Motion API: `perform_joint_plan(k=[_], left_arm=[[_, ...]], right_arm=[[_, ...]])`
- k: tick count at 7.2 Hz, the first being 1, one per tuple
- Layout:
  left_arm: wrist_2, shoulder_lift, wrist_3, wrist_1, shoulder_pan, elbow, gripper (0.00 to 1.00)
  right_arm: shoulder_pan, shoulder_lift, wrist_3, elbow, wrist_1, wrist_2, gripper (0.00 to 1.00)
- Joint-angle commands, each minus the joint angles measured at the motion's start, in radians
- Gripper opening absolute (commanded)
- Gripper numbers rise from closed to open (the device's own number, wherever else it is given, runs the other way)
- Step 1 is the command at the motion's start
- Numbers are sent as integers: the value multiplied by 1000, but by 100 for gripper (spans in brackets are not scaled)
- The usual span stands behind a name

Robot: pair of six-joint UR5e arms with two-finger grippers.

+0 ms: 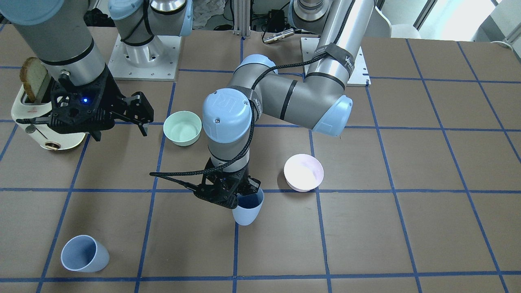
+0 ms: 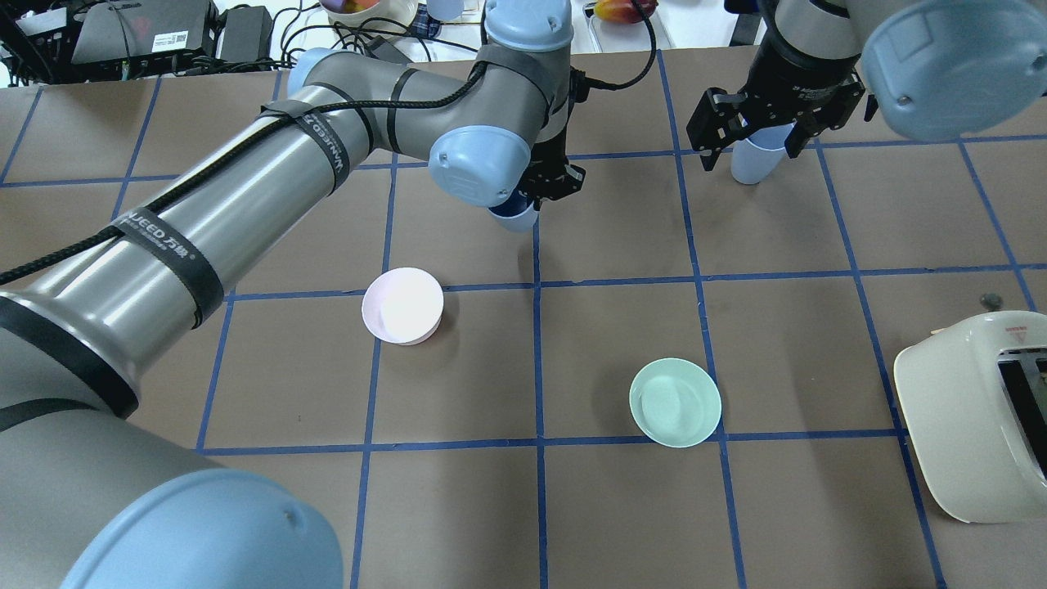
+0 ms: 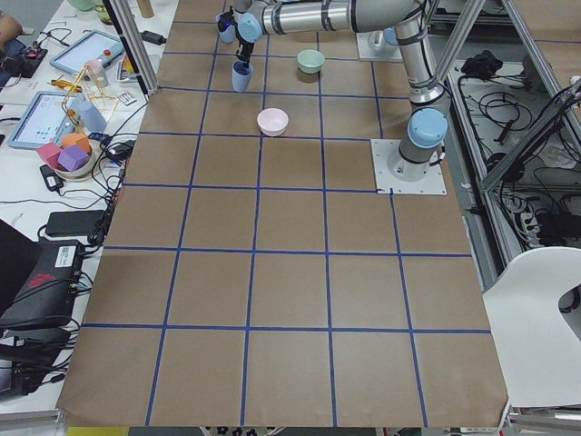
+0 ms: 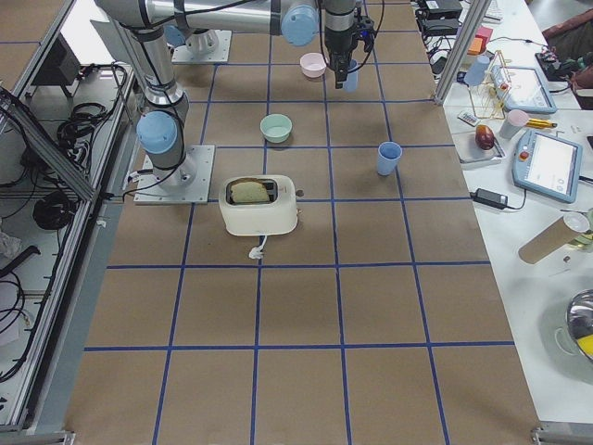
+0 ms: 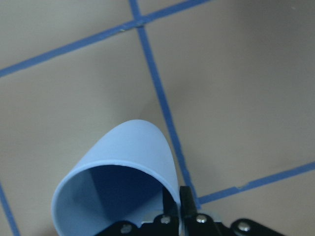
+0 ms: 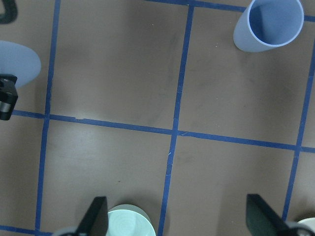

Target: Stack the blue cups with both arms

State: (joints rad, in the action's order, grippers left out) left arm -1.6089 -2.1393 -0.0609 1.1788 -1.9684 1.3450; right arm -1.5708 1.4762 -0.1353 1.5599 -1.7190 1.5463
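My left gripper [image 1: 247,190] is shut on the rim of one blue cup [image 1: 247,211] and holds it slightly tilted above the table near the middle. The left wrist view shows the cup's [image 5: 118,177] open mouth with a fingertip [image 5: 186,201] on its rim. It also shows in the overhead view [image 2: 514,216]. The other blue cup [image 1: 84,253] stands upright on the table, also seen in the right wrist view [image 6: 268,24]. My right gripper [image 1: 143,116] hangs open and empty high above the table; its fingers [image 6: 96,216] are wide apart.
A mint-green bowl [image 1: 182,128] and a pale pink bowl [image 1: 303,171] stand on the brown, blue-taped table [image 1: 407,228]. A cream toaster [image 1: 36,122] with a bread slice [image 1: 30,77] sits under my right arm.
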Motion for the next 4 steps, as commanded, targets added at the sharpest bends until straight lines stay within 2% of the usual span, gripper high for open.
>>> perform_joint_plan(k=[1, 4], left_arm=[[4, -36, -4, -42, -9, -9, 0], [-2, -77, -7, -48, -9, -32, 0]], right_arm=[[0, 1, 0, 6, -1, 0, 100], [0, 1, 0, 8, -1, 0, 100]])
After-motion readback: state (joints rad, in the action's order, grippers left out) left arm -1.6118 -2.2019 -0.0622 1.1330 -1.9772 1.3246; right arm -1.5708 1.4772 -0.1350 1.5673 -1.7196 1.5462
